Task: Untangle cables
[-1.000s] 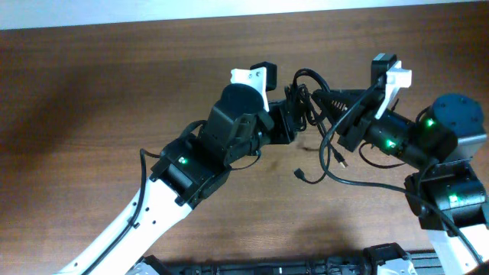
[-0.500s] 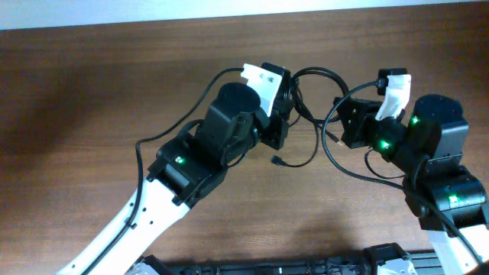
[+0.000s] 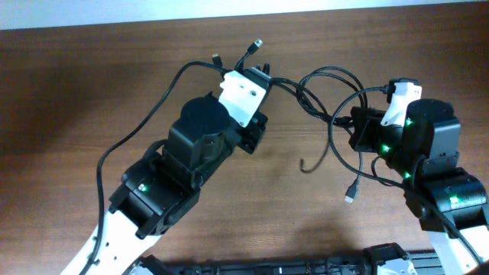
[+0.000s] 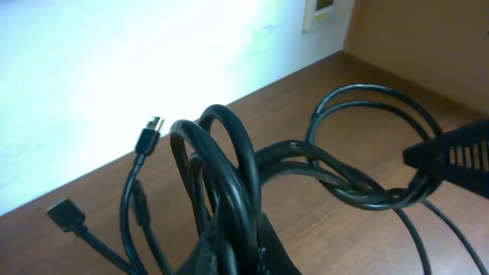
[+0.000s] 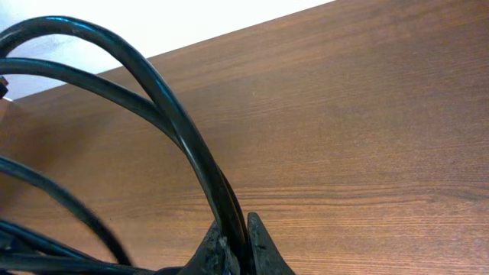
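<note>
Cables (image 4: 244, 156) stretch crosswise from left tool (image 3: 265, 76) to right tool (image 3: 354, 120)

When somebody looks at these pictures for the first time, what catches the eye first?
The black cables strike first, strung in loops between the two arms over the brown table. The left gripper and the right gripper are each shut on them. One plug dangles near the right arm.
</note>
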